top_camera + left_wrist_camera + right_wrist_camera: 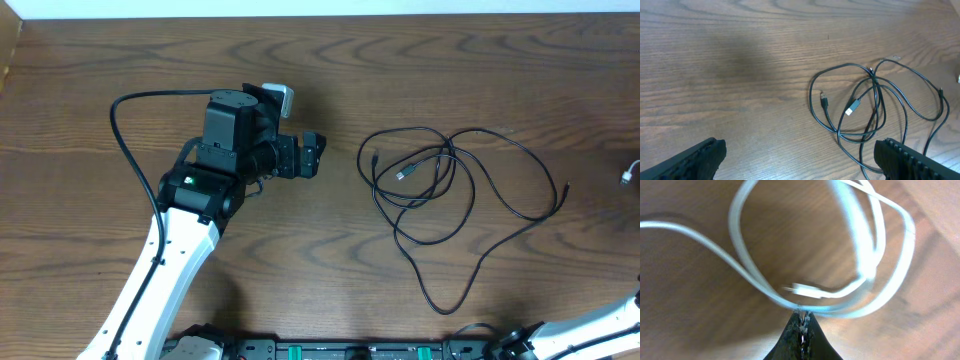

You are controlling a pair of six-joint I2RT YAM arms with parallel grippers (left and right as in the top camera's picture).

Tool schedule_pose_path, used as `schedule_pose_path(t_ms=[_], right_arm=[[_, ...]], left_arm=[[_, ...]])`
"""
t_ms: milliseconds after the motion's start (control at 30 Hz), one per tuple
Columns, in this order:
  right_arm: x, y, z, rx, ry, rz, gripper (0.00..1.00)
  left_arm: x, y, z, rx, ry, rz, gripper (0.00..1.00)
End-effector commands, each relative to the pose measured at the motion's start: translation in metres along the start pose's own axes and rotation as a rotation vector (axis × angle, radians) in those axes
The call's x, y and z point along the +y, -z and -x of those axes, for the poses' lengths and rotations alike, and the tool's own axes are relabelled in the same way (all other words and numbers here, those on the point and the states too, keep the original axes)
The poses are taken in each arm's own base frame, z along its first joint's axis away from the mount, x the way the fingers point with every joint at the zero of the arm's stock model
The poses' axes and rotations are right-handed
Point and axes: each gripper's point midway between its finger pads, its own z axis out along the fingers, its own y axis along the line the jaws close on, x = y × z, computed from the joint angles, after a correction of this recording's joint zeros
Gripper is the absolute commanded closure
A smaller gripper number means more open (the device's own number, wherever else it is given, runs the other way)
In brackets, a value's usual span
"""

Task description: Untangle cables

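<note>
One white cable (731, 222) sits pinched in the right end effector (801, 321); the black cables (450, 152) lie looped centre-right on the counter (300, 290), where the gaping left end effector (800, 150) should grasp next.

Cables (449, 148) lie on table (100, 60), right of left gripper (312, 155).

Thin black cables (451, 150) lie in loose overlapping loops; the white cable (912, 235) coils, blurred.
</note>
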Motion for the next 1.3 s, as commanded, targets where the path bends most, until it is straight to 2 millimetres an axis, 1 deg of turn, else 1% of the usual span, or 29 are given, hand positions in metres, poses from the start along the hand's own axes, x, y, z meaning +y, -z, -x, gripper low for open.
schedule_pose_path(t_ms=[0, 167, 200, 267, 333, 367, 400, 500, 600, 633, 667, 733, 833, 900, 1000, 1033, 1067, 1100, 1133, 1167, 1200, 1267], right_arm=[[-0.027, -0.004, -0.014, 0.041, -0.066, -0.097, 0.99], [-0.050, -0.002, -0.023, 0.063, -0.136, -0.180, 0.99], [-0.051, -0.002, -0.023, 0.065, -0.138, -0.179, 0.99], [-0.045, -0.003, -0.021, 0.056, -0.132, -0.142, 0.99], [-0.030, -0.005, -0.018, 0.042, -0.115, -0.059, 0.99], [-0.020, -0.004, -0.017, 0.037, -0.108, -0.008, 0.99], [-0.006, -0.004, -0.015, 0.030, -0.099, 0.060, 0.99], [0.023, -0.001, -0.013, 0.030, -0.077, 0.165, 0.99], [0.041, 0.003, -0.013, 0.046, -0.057, 0.196, 0.99], [0.050, 0.005, -0.013, 0.051, -0.044, 0.204, 0.99], [0.064, 0.010, -0.011, 0.054, -0.017, 0.221, 0.99], [0.075, 0.016, -0.006, 0.052, -0.017, 0.224, 0.99], [0.093, 0.032, 0.003, 0.036, -0.014, 0.239, 0.99], [0.112, 0.052, 0.015, 0.008, -0.012, 0.267, 0.99], [0.135, 0.072, 0.021, -0.009, -0.005, 0.330, 0.99], [0.147, 0.080, 0.024, -0.016, -0.002, 0.366, 0.99], [0.163, 0.089, 0.026, -0.024, 0.005, 0.417, 0.99], [0.173, 0.094, 0.027, -0.027, 0.012, 0.450, 0.99], [0.194, 0.104, 0.026, -0.029, 0.036, 0.522, 0.99], [0.206, 0.110, 0.024, -0.021, 0.042, 0.562, 0.99], [0.232, 0.122, 0.017, -0.002, 0.071, 0.647, 0.99], [0.264, 0.138, 0.003, 0.039, 0.122, 0.739, 0.98]], left_arm=[[0.001, 0.002, 0.008, -0.015, 0.007, 0.009, 0.00], [0.001, 0.002, 0.008, -0.015, 0.007, 0.009, 0.00], [0.001, 0.002, 0.008, -0.015, 0.007, 0.009, 0.00], [0.001, 0.002, 0.008, -0.015, 0.007, 0.009, 0.01], [0.001, 0.002, 0.008, -0.015, 0.007, 0.009, 0.00], [0.001, 0.002, 0.008, -0.015, 0.007, 0.009, 0.00], [0.001, 0.002, 0.008, -0.015, 0.007, 0.009, 0.00], [0.001, 0.002, 0.008, -0.015, 0.007, 0.009, 0.00], [0.001, 0.002, 0.008, -0.015, 0.007, 0.009, 0.00], [0.001, 0.002, 0.008, -0.015, 0.007, 0.009, 0.00], [0.001, 0.002, 0.008, -0.015, 0.007, 0.009, 0.00], [0.001, 0.002, 0.008, -0.015, 0.007, 0.009, 0.00], [0.001, 0.002, 0.008, -0.015, 0.007, 0.009, 0.00], [0.001, 0.002, 0.008, -0.015, 0.007, 0.009, 0.00], [0.001, 0.002, 0.008, -0.015, 0.007, 0.009, 0.00], [0.001, 0.002, 0.008, -0.015, 0.007, 0.009, 0.00], [0.001, 0.002, 0.008, -0.015, 0.007, 0.009, 0.00], [0.001, 0.002, 0.008, -0.015, 0.007, 0.009, 0.00], [0.001, 0.002, 0.008, -0.015, 0.007, 0.009, 0.00], [0.001, 0.002, 0.008, -0.015, 0.007, 0.009, 0.00], [0.000, 0.002, 0.008, -0.016, 0.007, 0.009, 0.00], [0.001, 0.002, 0.008, -0.015, 0.007, 0.009, 0.00]])
